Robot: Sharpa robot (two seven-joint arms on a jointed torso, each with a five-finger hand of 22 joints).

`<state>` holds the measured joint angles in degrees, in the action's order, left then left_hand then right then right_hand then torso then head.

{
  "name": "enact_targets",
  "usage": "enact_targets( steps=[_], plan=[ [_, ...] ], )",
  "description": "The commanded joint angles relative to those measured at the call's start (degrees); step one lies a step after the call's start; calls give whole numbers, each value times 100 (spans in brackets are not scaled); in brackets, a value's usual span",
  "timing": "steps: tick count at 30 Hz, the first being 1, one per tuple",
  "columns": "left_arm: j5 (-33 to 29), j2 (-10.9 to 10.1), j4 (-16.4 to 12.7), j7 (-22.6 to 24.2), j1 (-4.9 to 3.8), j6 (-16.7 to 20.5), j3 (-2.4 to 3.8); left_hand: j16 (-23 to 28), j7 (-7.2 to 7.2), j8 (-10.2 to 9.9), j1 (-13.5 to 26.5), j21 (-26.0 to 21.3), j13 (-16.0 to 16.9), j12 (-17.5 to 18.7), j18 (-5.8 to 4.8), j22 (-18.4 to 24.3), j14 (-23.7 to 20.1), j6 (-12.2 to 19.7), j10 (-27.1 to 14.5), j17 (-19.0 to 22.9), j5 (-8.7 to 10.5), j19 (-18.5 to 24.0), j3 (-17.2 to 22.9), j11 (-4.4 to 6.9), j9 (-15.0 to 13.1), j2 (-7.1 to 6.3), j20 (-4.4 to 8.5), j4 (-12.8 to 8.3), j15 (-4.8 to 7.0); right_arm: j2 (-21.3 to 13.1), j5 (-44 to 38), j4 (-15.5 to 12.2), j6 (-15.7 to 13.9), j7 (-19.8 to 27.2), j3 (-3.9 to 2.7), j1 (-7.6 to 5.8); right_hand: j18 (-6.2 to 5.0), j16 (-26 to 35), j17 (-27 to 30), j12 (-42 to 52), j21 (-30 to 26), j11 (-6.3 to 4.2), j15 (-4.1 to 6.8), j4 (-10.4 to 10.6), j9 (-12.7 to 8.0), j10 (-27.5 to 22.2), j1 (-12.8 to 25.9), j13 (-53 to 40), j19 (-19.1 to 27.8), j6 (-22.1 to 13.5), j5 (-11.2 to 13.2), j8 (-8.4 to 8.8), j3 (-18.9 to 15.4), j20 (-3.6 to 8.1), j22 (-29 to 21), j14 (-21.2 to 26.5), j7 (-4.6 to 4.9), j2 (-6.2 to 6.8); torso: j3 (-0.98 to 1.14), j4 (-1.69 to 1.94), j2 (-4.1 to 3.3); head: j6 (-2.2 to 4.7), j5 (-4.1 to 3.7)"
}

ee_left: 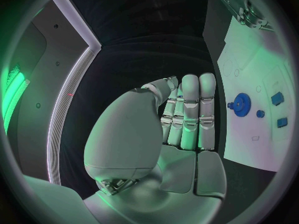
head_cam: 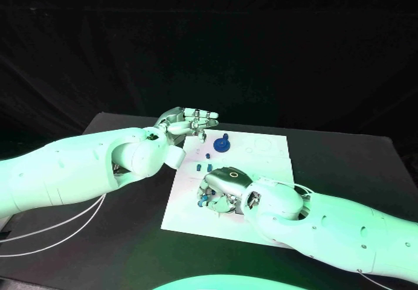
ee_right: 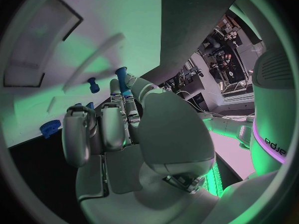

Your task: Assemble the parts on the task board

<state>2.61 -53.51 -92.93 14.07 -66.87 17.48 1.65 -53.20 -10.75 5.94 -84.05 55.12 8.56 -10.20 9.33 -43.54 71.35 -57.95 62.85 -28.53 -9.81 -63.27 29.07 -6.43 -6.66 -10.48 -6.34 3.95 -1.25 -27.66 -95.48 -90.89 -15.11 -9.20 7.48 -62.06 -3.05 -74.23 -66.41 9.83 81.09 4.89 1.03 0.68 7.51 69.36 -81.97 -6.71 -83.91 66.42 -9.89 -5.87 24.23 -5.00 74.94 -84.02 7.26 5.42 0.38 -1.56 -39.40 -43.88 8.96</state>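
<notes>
Your right hand (head_cam: 228,188) hung well above the near part of the white task board (head_cam: 266,158), its fingers pinching a small blue peg (ee_right: 121,73). Farther off, a blue gear (head_cam: 223,144) stood on the board. Your left hand (head_cam: 185,124) hovered at the board's far corner, fingers straight together, holding nothing.

On the table (head_cam: 366,158), at its middle: the task board (head_cam: 268,158). Toward the board's far end, a gear (head_cam: 222,145); just nearer than it and slightly left, several small parts (head_cam: 205,163) spread apart on the plate. At the board's far left corner, above its edge: the left hand (head_cam: 185,123), reaching in from the left. Over the board's near-left area, well above the plate: the right hand (head_cam: 223,188), reaching in from the right, with a small part (ee_right: 122,78) at its fingertips (ee_right: 118,87), another part (ee_right: 92,84) just beside
</notes>
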Motion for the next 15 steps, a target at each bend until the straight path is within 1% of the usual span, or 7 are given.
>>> enact_targets(
  steps=[1, 5, 6, 7, 11, 13, 15],
  plan=[
    [16, 10, -16, 21, -3, -96, 4, -29, -4, 9, 24, -17, 5, -35, 67, 5, -32, 31, -44, 5, -3, 34, -39, -11, 6, 14, -7, -8, -18, 42, -249, 3, 129, -159, 8, 9, 85, -13, 18, 6, -26, -157, 16, -128, 5, 145, 3, -11, -140, -17, -17, 21, 167, 17, 1103, -177, 28, 0, 0, 5, -2, 25, -3],
    [16, 14, -14, 17, -3, -98, 3, -29, -4, 9, 24, -17, 5, -35, 67, 5, -32, 31, -44, 5, -3, 34, -39, -11, 6, 14, -7, -8, -18, 82, -264, 6, 113, -161, 15, 14, 77, -2, 41, -54, -65, -135, -1, -123, -6, 88, 83, -7, -120, -82, -21, 67, 163, 5, 1090, -169, 48, 41, 1, 6, 7, 13, 0],
    [16, 15, -14, 17, -3, -98, 3, -29, -4, 9, 24, -17, 5, -35, 67, 5, -32, 31, -44, 5, -3, 34, -39, -11, 6, 14, -7, -8, -18, 91, -262, 7, 102, -160, 17, 16, 71, 2, 49, -100, -94, -115, -19, -103, -16, 26, 139, 5, -105, -126, -33, 96, 153, -4, 1079, -166, 67, 67, -1, 0, 6, 9, 4],
    [16, 15, -14, 17, -3, -98, 3, -29, -4, 9, 24, -17, 5, -35, 67, 5, -32, 31, -44, 5, -3, 34, -39, -11, 6, 14, -7, -8, -18, 97, -257, 8, 88, -155, 19, 18, 64, 6, 59, -156, -129, -91, -42, -74, -27, -55, 208, 24, -87, -171, -60, 124, 134, -17, 1066, -163, 89, 103, -2, -4, 6, 11, 6],
    [16, 16, -10, 16, -3, -96, 3, -29, -4, 9, 24, -17, 5, -35, 67, 5, -32, 31, -44, 5, -3, 34, -39, -11, 6, 14, -7, -8, -18, 107, -227, 3, 8, -117, 25, 25, 25, 89, 192, -362, -324, 38, -147, 50, -90, -395, 518, 103, 13, -427, -243, 236, -9, -97, 989, -121, 192, 325, -5, -11, 9, 21, 5],
    [16, 16, -8, 13, -3, -98, 3, -29, -4, 9, 24, -17, 5, -35, 67, 5, -32, 31, -44, 5, -3, 34, -39, -11, 6, 14, -7, -8, -18, 104, -213, -3, -42, -106, 26, 27, 3, 142, 272, -411, -426, 81, -177, 78, -117, -531, 592, 129, 65, -521, -263, 235, -73, -130, 948, -91, 214, 388, -2, -8, 7, 25, 3],
    [16, 17, -7, 10, -3, -101, 3, -29, -4, 9, 24, -17, 5, -35, 67, 5, -32, 31, -44, 5, -3, 34, -39, -11, 6, 14, -7, -8, -18, 96, -207, -14, -92, -104, 28, 31, -29, 223, 388, -436, -566, 110, -202, 88, -140, -651, 625, 149, 135, -596, -275, 233, -128, -159, 890, -49, 236, 416, 0, -6, 5, 30, 0]
  ],
)
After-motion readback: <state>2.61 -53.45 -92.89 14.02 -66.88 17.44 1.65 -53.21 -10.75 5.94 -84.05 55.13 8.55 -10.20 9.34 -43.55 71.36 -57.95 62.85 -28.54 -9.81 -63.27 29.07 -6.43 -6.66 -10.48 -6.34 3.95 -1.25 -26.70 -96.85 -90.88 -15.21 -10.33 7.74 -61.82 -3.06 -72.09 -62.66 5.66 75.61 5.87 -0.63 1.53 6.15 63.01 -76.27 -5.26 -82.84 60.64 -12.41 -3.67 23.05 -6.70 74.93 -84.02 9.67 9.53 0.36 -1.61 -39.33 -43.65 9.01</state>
